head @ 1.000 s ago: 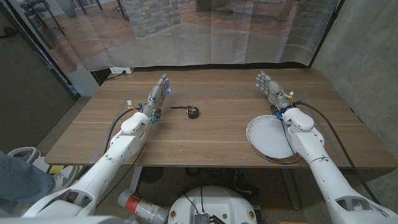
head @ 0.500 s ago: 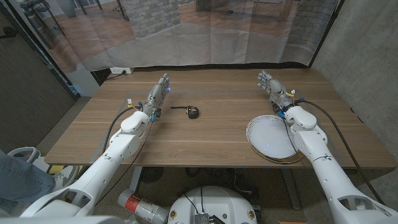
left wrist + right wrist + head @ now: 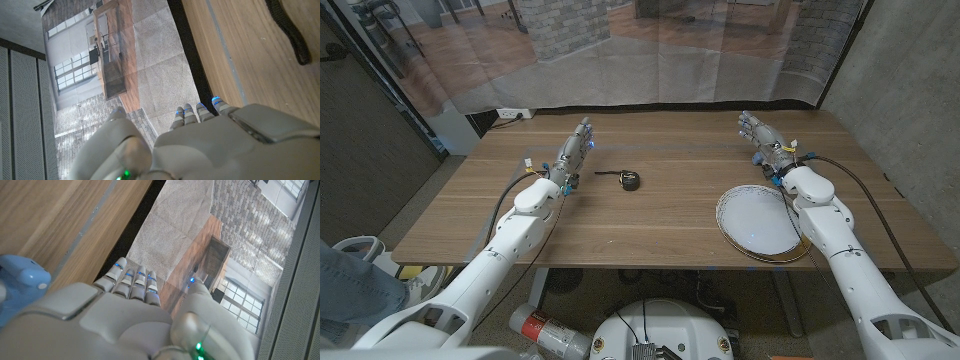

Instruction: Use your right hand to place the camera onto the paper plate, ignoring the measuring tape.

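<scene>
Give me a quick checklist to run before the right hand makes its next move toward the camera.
1. Right hand free: ok, fingers extended, holding nothing.
2. Paper plate ready: ok, nothing lies on it, and it sits near the right arm.
3. Camera located: cannot tell. The right wrist view shows a blue object beside the hand, but too little of it to name.
4. Small black object mid-table, likely the measuring tape: ok, well apart from the plate and both hands.
5. Left hand out of the way: ok, holding nothing, on the table's left side.
</scene>
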